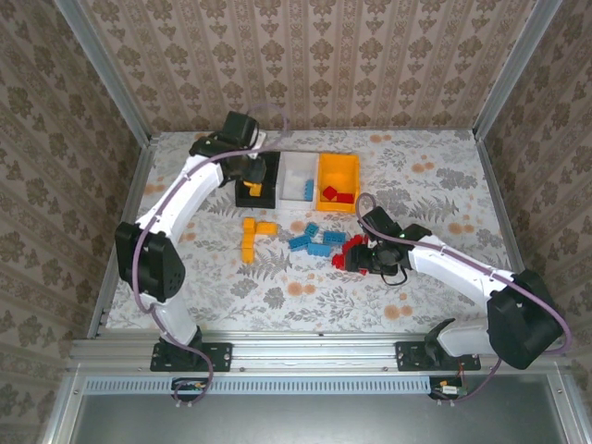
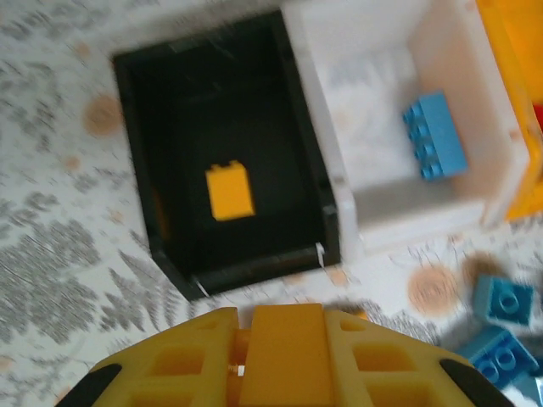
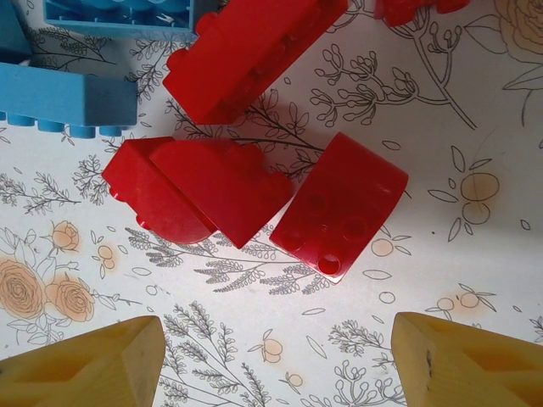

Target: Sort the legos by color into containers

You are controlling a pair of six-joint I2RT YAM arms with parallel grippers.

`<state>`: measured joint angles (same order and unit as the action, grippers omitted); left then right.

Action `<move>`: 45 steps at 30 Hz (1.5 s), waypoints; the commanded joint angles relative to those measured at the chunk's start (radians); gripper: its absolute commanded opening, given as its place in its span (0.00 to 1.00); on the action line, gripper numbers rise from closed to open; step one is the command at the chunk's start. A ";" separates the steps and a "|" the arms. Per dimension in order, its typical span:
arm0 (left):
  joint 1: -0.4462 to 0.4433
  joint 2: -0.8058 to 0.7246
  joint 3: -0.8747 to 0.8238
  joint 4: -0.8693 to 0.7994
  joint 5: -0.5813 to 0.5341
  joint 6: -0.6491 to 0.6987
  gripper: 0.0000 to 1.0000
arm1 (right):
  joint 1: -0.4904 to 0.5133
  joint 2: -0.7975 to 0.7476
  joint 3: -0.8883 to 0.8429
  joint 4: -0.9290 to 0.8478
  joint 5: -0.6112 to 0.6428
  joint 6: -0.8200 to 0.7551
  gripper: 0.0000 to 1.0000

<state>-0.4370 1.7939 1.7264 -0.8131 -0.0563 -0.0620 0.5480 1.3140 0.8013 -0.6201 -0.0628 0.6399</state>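
Observation:
My left gripper (image 2: pixel 282 315) is shut on an orange-yellow lego (image 2: pixel 284 365). It hangs just short of the near wall of the black container (image 2: pixel 246 267), where another orange-yellow lego (image 2: pixel 229 191) lies. From above, the left gripper (image 1: pixel 254 176) is over the black container (image 1: pixel 269 197). The white container (image 2: pixel 424 216) holds a light blue lego (image 2: pixel 434 136). The orange-yellow container (image 1: pixel 338 168) holds red legos (image 1: pixel 338 194). My right gripper (image 3: pixel 278 339) stands open over the table, with red legos (image 3: pixel 216 191) just beyond its fingertips and nothing between them.
Loose orange-yellow legos (image 1: pixel 254 236), light blue legos (image 1: pixel 310 240) and red legos (image 1: pixel 347 252) lie mid-table in front of the containers. My right gripper (image 1: pixel 363 255) sits at the red group. Metal frame rails bound the table at the left, right and front.

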 commanded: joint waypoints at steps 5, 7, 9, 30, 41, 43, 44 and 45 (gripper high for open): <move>0.061 0.162 0.042 0.126 -0.056 0.051 0.21 | -0.002 -0.041 0.000 -0.055 0.032 0.016 0.73; 0.069 0.191 0.041 0.177 -0.066 0.048 0.21 | -0.002 -0.045 -0.005 -0.056 0.034 0.018 0.73; 0.069 0.221 0.040 0.222 -0.084 0.055 0.21 | -0.002 -0.049 -0.012 -0.059 0.039 0.022 0.73; 0.052 0.477 0.184 0.254 -0.086 0.039 0.33 | -0.018 -0.144 -0.056 -0.129 0.085 0.025 0.73; 0.058 0.375 0.118 0.261 -0.065 0.002 0.56 | -0.059 -0.122 -0.009 -0.146 0.063 -0.029 0.74; 0.057 0.326 0.096 0.262 -0.063 -0.008 0.58 | -0.062 -0.092 0.010 -0.144 0.039 -0.051 0.73; 0.058 0.297 0.081 0.262 -0.058 -0.015 0.59 | -0.062 -0.069 0.021 -0.145 0.034 -0.060 0.73; 0.057 0.263 0.066 0.261 -0.051 -0.022 0.60 | -0.062 -0.047 0.027 -0.146 0.031 -0.068 0.73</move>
<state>-0.3836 2.1841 1.8133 -0.5396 -0.1257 -0.0647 0.4923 1.2240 0.7887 -0.7414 -0.0093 0.6155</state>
